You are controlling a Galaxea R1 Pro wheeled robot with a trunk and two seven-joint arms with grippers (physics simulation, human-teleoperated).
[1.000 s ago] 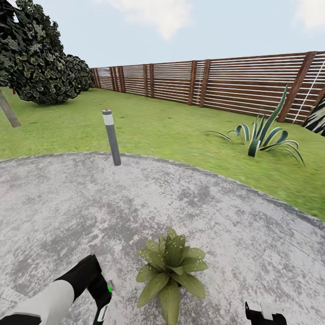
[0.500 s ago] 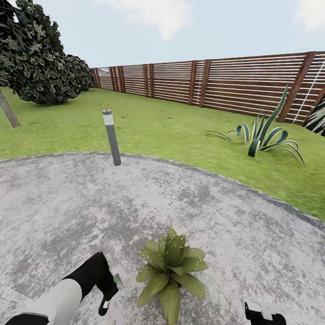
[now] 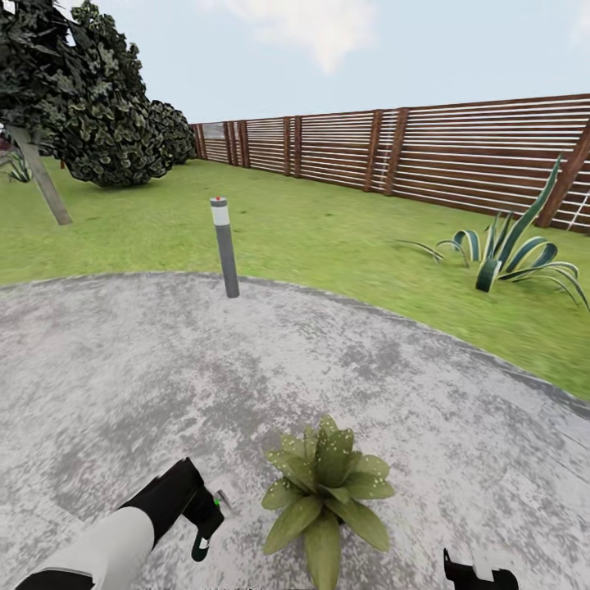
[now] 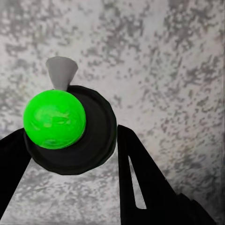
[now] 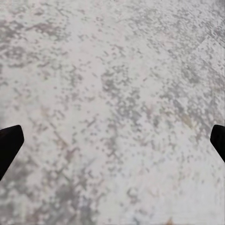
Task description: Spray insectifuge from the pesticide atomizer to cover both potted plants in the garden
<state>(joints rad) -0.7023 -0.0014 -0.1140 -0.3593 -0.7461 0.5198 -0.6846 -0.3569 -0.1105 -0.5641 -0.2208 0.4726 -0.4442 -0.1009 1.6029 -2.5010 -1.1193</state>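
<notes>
1. Your left gripper (image 4: 70,154) has its jaws closed on the pesticide atomizer (image 4: 65,129); in the left wrist view the two black fingers (image 4: 145,183) flank its dark round body, with the green spot and the grey nozzle showing.
2. Your right gripper (image 5: 112,140) has its jaws spread wide, both tips at the frame edges over bare stone, holding nothing.
3. In the head view the left gripper (image 3: 202,524) and the atomizer (image 3: 217,500) sit just beside the potted plant (image 3: 328,483), on its left, not touching the leaves.
4. The plant stands on the patio (image 3: 123,369), between your two arms; the right gripper (image 3: 479,572) is well apart on its right.
5. Beyond the plant, a grey bollard (image 3: 225,246) stands at the patio's far edge, where the lawn (image 3: 328,238) begins.
6. Open stone lies all round the plant; the agave (image 3: 508,250), tree (image 3: 74,90) and fence (image 3: 426,147) lie far beyond it.
</notes>
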